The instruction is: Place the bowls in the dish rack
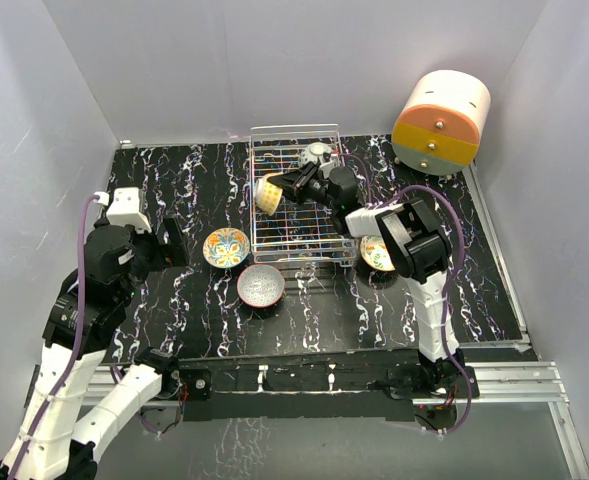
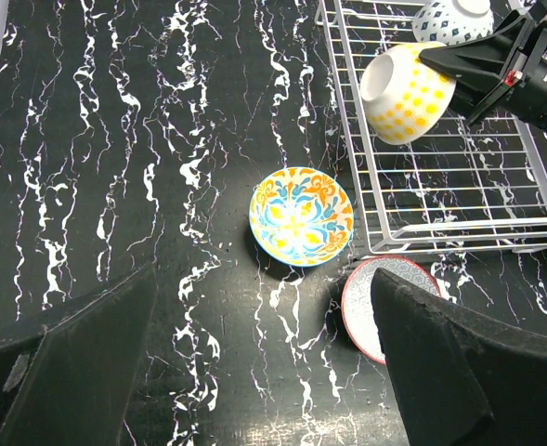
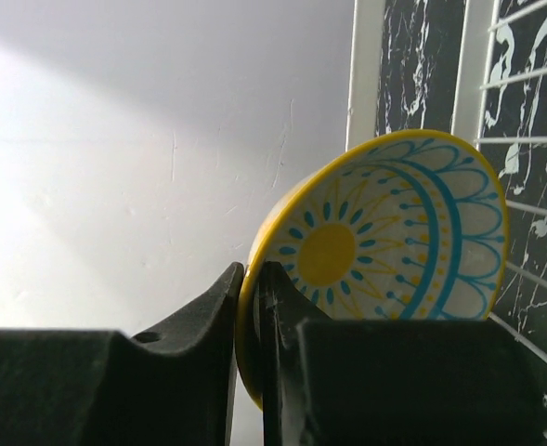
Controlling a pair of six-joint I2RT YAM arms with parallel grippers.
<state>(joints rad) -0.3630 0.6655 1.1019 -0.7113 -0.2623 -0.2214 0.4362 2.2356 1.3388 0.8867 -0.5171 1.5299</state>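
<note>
Black marble-look worktop, veined in white, carries everything we see. Toward its left edge the left pincer hangs above the surface with its two dark fingers spread wide and nothing between them. Just right of it, midway between the near and far edges, sits a small round ceramic bowl with an orange, blue and yellow floral inside. Nearer the near edge and to its right stands a small round bowl with a red rim and a pale patterned inside. It is apart from the floral one and just beside the near left corner of the rectangular silver wire dish rack.

The rack lies mid-worktop, its far end at the far edge. Over its left side we find a small round bowl with a cream, yellow-dotted outside and a yellow and teal inside, tipped on its side; we cannot tell whether it touches the wires. The right pincer is pressed onto that bowl's rim, one finger inside and one outside. At the rack's far end a small white bowl with a blue pattern outside lies within the wires.

Just beside the rack's right side, a fifth small bowl with a yellowish inside sits half hidden beneath the right arm. In the far right corner stands an orange-and-cream cylindrical cabinet.
</note>
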